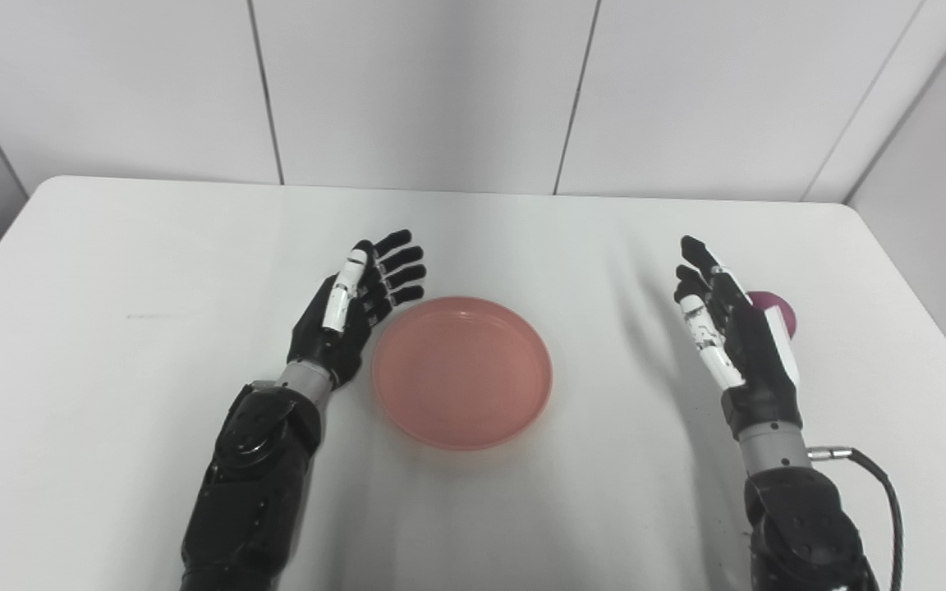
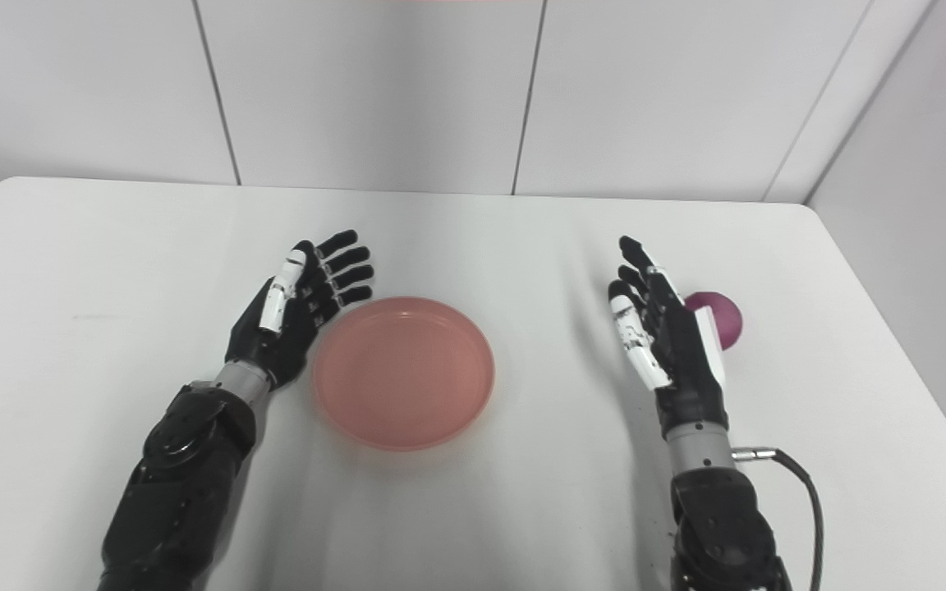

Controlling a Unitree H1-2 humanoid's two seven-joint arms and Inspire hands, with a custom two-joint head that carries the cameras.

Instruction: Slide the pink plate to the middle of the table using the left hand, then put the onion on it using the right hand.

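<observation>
Just beside my left hand (image 1: 354, 316), on its little-finger side, sits the pink plate (image 1: 462, 373), round and shallow, with nothing in it. My left hand holds nothing: its fingers (image 1: 397, 271) are stretched out and slightly spread, pointing away from me and a little toward the plate's far rim. The edge of the palm lies very close to the plate's rim, though I cannot tell whether they actually touch. The plate rests flat on the white table (image 1: 112, 271), between my two hands and closer to the left one.

My right hand (image 2: 670, 341) is well apart from the plate, with bare tabletop between them. It is also empty, fingers extended and loosely parted, palm turned inward toward the plate, and it stands on its edge rather than lying flat. Right behind its back, on the side away from the plate, is the onion (image 2: 719, 318), a small purple-red ball lying on the table. My hand hides part of it in both views, more in the left eye view; I cannot tell whether the back of the hand touches it. A black cable (image 2: 801, 492) loops out from my right wrist over the table on that same side.
</observation>
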